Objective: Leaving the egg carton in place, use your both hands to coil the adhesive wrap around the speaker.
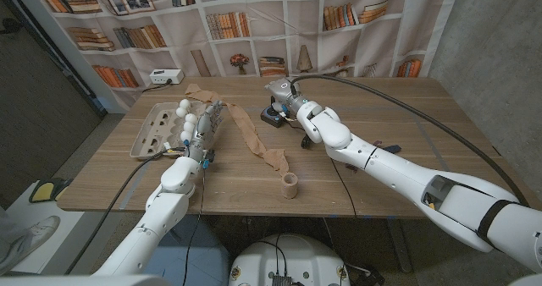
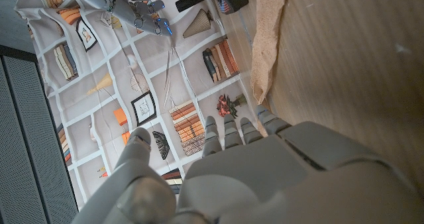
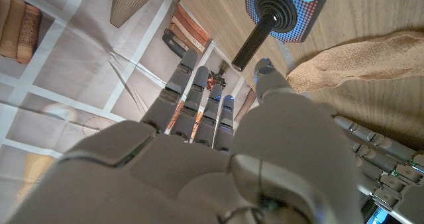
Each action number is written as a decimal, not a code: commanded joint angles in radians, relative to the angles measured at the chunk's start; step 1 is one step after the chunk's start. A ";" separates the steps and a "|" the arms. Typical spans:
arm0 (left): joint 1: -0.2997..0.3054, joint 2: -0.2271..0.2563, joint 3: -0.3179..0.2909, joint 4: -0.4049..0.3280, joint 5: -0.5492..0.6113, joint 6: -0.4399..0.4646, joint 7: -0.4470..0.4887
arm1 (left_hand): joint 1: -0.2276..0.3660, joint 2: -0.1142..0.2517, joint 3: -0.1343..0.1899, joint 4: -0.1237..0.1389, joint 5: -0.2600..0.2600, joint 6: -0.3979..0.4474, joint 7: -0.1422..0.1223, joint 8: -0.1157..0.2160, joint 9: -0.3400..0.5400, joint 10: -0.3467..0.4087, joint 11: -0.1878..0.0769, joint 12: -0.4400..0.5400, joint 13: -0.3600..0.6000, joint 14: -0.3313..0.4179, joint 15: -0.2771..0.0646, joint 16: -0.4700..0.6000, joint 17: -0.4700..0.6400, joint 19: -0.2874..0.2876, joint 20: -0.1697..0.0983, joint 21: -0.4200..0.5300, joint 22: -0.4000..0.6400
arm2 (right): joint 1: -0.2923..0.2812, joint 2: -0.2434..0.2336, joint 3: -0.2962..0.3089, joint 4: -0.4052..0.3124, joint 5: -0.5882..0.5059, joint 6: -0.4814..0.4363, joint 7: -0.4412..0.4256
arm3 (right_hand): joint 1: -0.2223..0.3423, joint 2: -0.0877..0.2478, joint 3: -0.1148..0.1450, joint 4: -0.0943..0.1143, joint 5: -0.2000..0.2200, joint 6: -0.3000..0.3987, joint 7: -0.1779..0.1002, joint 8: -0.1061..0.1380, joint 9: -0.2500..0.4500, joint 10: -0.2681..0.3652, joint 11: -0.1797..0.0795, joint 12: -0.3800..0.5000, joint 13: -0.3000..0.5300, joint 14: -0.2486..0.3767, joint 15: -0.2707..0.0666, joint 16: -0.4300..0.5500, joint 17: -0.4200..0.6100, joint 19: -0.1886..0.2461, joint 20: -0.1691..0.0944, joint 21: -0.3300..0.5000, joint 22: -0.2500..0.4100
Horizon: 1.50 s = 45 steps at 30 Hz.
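Note:
A tan adhesive wrap (image 1: 251,139) lies unrolled across the wooden table, from the back near the egg carton (image 1: 151,127) to its small roll (image 1: 290,185) near the front. The dark speaker (image 1: 273,117) with a black handle sits at the table's middle back. My right hand (image 1: 286,96) hovers just behind and over the speaker with fingers apart, holding nothing. My left hand (image 1: 201,132) stands between the carton and the wrap, fingers stretched out and empty. The right wrist view shows the speaker (image 3: 285,12) and wrap (image 3: 361,55) past my right hand (image 3: 199,158). The wrap (image 2: 268,45) lies beyond my left hand (image 2: 252,171).
White eggs (image 1: 183,110) sit in the carton's right end. A white power box (image 1: 165,77) stands at the back left edge. A black cable (image 1: 440,121) arcs over the table's right half. A bookshelf-print backdrop (image 1: 254,24) hangs behind the table.

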<state>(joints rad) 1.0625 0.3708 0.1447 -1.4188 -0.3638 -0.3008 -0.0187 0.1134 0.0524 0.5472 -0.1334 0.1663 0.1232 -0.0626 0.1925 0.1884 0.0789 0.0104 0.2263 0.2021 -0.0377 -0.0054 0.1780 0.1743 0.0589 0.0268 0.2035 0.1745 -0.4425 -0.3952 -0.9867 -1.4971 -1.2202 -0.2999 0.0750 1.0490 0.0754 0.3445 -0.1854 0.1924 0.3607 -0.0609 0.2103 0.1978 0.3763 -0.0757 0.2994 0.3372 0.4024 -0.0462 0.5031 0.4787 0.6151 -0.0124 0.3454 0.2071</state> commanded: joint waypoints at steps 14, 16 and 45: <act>-0.007 -0.013 -0.006 0.008 -0.039 0.010 -0.036 | 0.006 0.006 -0.006 -0.001 0.007 0.010 0.002 0.002 0.002 0.019 0.000 0.008 0.005 -0.004 -0.001 0.005 0.003 0.009 -0.003 -0.004 0.004 | 0.024 0.015 -0.025 0.063 -0.106 0.006 0.008 | 0.069 -0.007 0.015 0.004 0.012 0.008 -0.034 0.003 0.003 -0.004 -0.024 -0.003 0.009 -0.010 -0.165 -0.009 0.009 -0.015 -0.002 0.012 0.001; -0.009 -0.011 -0.005 0.009 -0.032 0.009 -0.035 | 0.006 0.006 -0.006 -0.001 0.007 0.010 0.002 0.002 0.002 0.020 0.000 0.008 0.005 -0.004 0.000 0.005 0.003 0.009 -0.002 -0.004 0.004 | 0.025 0.016 -0.026 0.065 -0.111 0.009 0.008 | 0.075 -0.007 0.015 0.005 0.012 0.016 -0.039 0.005 0.003 -0.005 -0.027 -0.003 0.010 -0.013 -0.165 -0.009 0.011 -0.017 -0.002 0.012 0.001; -0.011 -0.027 -0.007 0.025 -0.038 0.004 -0.039 | 0.007 0.011 -0.005 0.000 0.007 0.009 0.002 0.002 0.002 0.022 0.002 0.008 0.005 -0.004 0.001 0.005 0.003 0.009 0.000 -0.005 0.004 | 0.039 0.053 -0.069 0.151 -0.251 0.003 -0.033 | 0.114 0.000 -0.039 0.034 0.000 0.062 -0.074 0.006 0.008 0.011 -0.051 -0.001 0.034 0.137 -0.179 0.159 0.153 -0.019 -0.003 0.035 0.004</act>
<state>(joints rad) 1.0508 0.3510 0.1398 -1.4002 -0.3954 -0.2915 -0.0539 0.1139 0.0529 0.5403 -0.1349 0.1663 0.1268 -0.0590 0.1925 0.1884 0.0911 0.0125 0.2263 0.2021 -0.0377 -0.0054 0.1780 0.1742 0.0589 0.0268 0.1977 0.1745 -0.4110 -0.3566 -1.0450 -1.3817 -1.4279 -0.2951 0.0590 1.1741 0.0689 0.3140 -0.1554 0.1959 0.4057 -0.1345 0.2150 0.2026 0.3782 -0.1239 0.3001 0.3667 0.5332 -0.0517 0.6480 0.6163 0.5974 -0.0162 0.3746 0.2069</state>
